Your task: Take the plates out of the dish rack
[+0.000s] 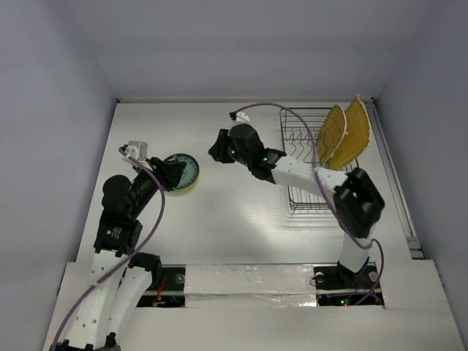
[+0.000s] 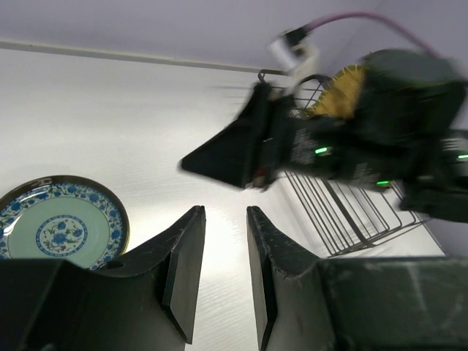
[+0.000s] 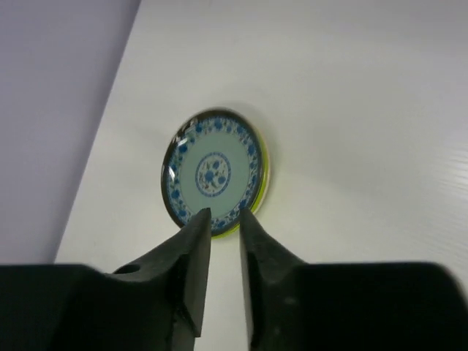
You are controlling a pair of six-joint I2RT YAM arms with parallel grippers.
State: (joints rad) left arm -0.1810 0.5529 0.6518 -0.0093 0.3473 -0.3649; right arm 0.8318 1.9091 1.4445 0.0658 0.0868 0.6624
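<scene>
Gaping narrowly, empty: both grippers (image 2: 225, 216) (image 3: 224, 216)

A white table (image 1: 241, 219) stands between lavender walls (image 1: 44, 110), silver tape (image 1: 248, 279) edging it.

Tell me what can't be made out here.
Top view: the right arm crosses the dish rack, hiding part of its floor; the left arm covers one side of the patterned plate.
Left wrist view: the right arm is blurred and blocks much of the rack; the plate is cut by the left edge.
Right wrist view: the jaws hide the plate's near rim; what the green edge under it belongs to is unclear.
</scene>
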